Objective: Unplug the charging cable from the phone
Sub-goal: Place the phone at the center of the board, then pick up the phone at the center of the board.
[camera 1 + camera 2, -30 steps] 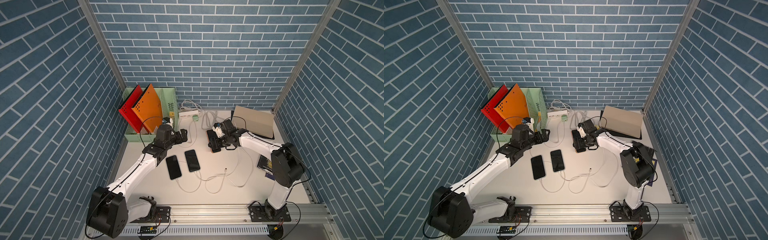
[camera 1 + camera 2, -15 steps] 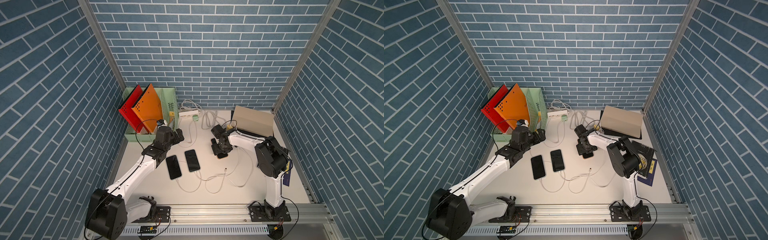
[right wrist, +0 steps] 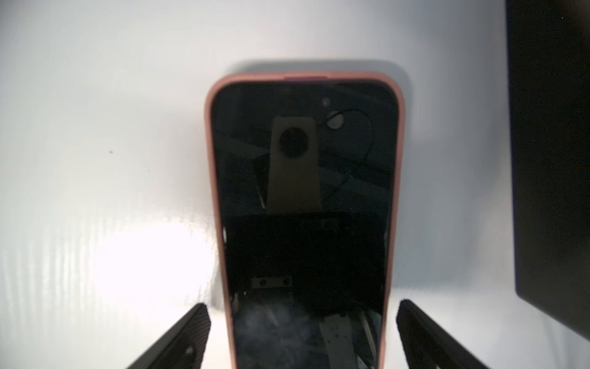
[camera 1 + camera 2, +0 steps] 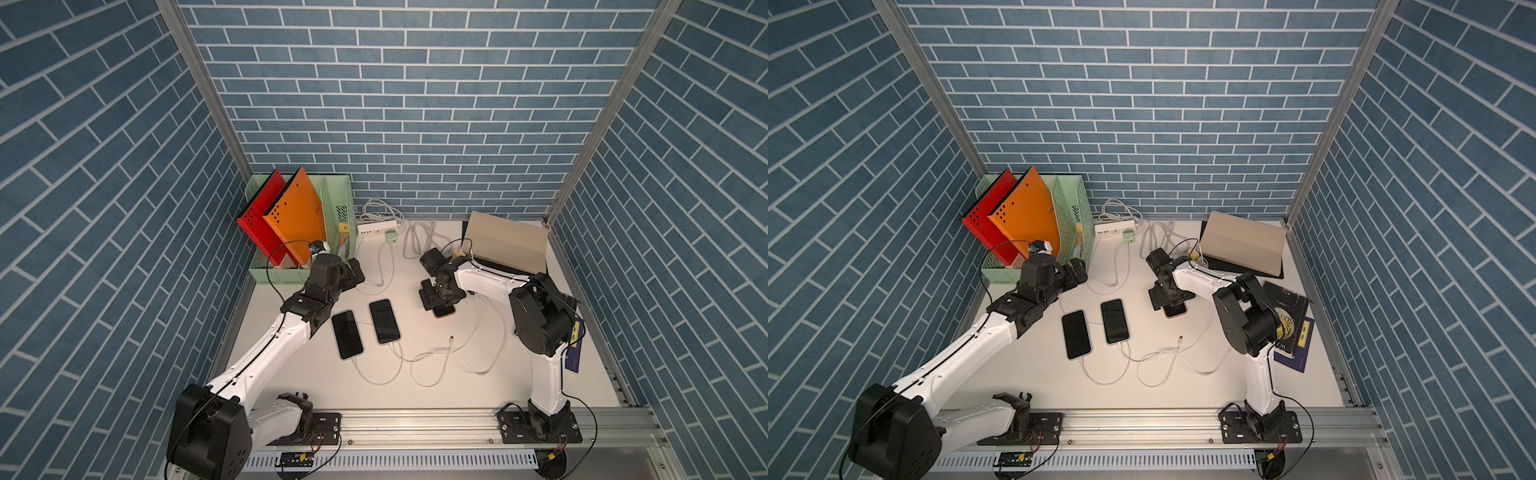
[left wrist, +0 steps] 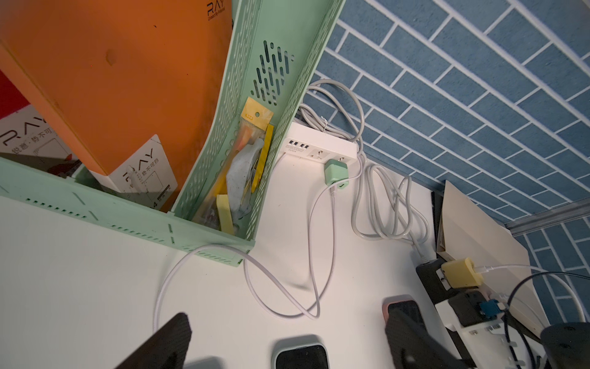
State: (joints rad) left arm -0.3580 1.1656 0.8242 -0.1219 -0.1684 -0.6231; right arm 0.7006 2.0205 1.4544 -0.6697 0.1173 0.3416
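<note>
A pink-cased phone [image 3: 303,191] lies flat on the white table with no cable in it. My right gripper [image 3: 303,334] straddles its lower end, open, a gap showing on each side. In both top views that gripper [image 4: 440,297] covers most of this phone [image 4: 444,312]. A loose white cable plug [image 4: 451,338] lies nearby. Two black phones [image 4: 347,333] [image 4: 384,321] lie side by side, each with a charging cable [image 4: 376,380] in its near end. My left gripper [image 4: 355,270] hovers open beyond them, empty; one phone's top [image 5: 301,356] shows between its fingers.
A green file rack [image 4: 337,203] with red and orange folders stands at the back left. Beside it lie a white power strip [image 4: 376,227] and coiled cords. A tan folder [image 4: 505,243] sits at the back right, and a dark book [image 4: 1287,324] by the right arm's base.
The right arm folded its elbow inward and set the pink-cased phone down on the table. Its jaws have since spread away from the phone's sides. The left arm has barely moved.
</note>
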